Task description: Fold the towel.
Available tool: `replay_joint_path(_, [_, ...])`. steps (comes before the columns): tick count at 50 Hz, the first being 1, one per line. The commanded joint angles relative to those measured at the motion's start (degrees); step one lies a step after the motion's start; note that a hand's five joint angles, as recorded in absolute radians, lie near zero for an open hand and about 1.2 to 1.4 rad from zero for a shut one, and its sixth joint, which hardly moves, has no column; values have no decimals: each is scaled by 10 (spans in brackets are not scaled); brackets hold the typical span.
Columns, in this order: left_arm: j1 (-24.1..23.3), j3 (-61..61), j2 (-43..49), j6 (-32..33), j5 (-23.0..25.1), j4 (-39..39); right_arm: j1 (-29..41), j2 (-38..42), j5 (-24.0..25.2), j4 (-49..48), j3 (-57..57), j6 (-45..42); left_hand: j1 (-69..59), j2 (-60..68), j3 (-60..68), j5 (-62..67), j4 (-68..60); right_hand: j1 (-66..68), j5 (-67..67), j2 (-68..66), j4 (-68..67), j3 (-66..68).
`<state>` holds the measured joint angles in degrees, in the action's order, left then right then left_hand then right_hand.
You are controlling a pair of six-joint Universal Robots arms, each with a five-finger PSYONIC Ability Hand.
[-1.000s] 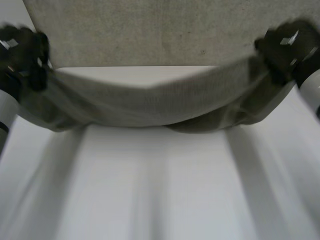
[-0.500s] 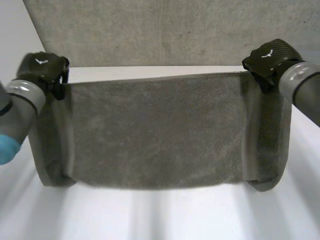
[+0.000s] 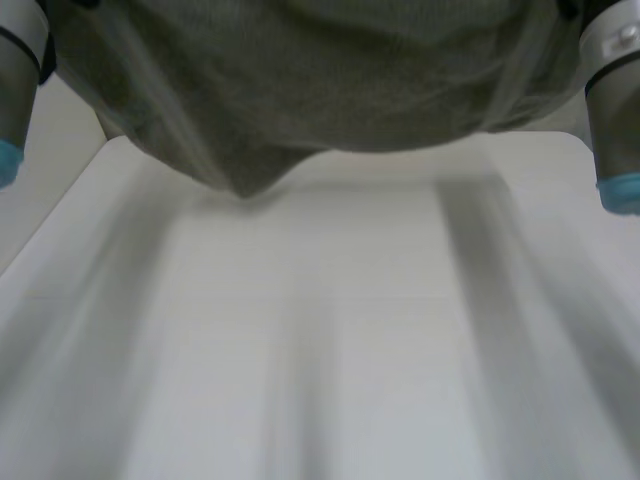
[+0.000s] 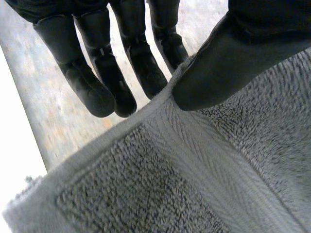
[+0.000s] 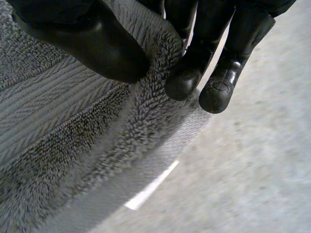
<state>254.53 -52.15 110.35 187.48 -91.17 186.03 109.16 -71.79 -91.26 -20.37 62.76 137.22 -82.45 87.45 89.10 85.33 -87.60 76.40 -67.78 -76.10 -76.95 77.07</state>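
The towel point(image 3: 320, 80) is held up over the white table point(image 3: 330, 330), its long axis stretched from hand to hand and its body hung below both, one end of its top edge being pinched between thumb and fingers by the left hand point(image 4: 228, 58), the other likewise by the right hand point(image 5: 92, 43)

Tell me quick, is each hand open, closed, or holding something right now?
Left hand: shut on the towel, its edge pinched between thumb and fingers.
Right hand: shut on the towel too, pinching its edge the same way.
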Motion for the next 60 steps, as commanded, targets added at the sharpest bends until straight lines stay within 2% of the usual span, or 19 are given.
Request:
replay_joint_path(1, [4,-132,0,2,4,10,-4,7,26,126,39,4,25,-75,-91,-153,76,36,-22,-39,-31,29])
replay_joint_path(6, [8,-288,4,19,31,65,-8,31,49,192,132,5,25,-75,-91,-153,76,36,-22,-39,-31,29])
replay_joint_path(9, [8,-327,4,39,40,79,-8,36,48,194,158,4,25,-75,-91,-153,76,36,-22,-39,-31,29])
replay_joint_path(14, [13,-456,0,155,60,133,-8,38,52,176,238,3,25,-75,-91,-153,76,36,-22,-39,-31,29])
replay_joint_path(19, [18,-513,-23,216,62,143,-9,26,53,172,281,2,25,-75,-91,-153,76,36,-22,-39,-31,29])
replay_joint_path(28, [21,-579,-140,228,67,140,-18,-91,50,190,343,2,25,-75,-91,-153,76,36,-22,-39,-31,29])
replay_joint_path(30, [38,-604,-205,229,78,139,-25,-135,50,237,348,2,25,-75,-91,-153,76,36,-22,-39,-31,29])
replay_joint_path(33, [50,-615,-238,230,85,138,-33,-158,54,270,347,2,25,-75,-91,-153,76,36,-22,-39,-31,29])
replay_joint_path(35, [72,-631,-298,230,103,136,-54,-194,59,327,341,-1,25,-75,-91,-153,76,36,-22,-39,-31,29])
replay_joint_path(40, [84,-651,-351,229,141,135,-68,-223,90,378,320,-10,25,-75,-91,-153,76,36,-22,-39,-31,29])
replay_joint_path(43, [84,-658,-349,228,157,137,-76,-224,112,385,303,-16,25,-75,-91,-153,76,36,-22,-39,-31,29])
replay_joint_path(47, [81,-659,-330,228,157,137,-91,-219,126,386,287,-18,25,-75,-91,-153,76,36,-22,-39,-31,29])
replay_joint_path(52, [76,-629,-254,230,155,142,-104,-151,133,379,260,-20,25,-75,-91,-153,76,36,-22,-39,-31,29])
replay_joint_path(57, [63,-538,-122,227,151,138,-97,-29,122,373,185,-23,25,-75,-91,-153,76,36,-22,-39,-31,29])
replay_joint_path(60, [56,-510,-88,227,147,137,-97,2,118,369,163,-21,25,-75,-91,-153,76,36,-22,-39,-31,29])
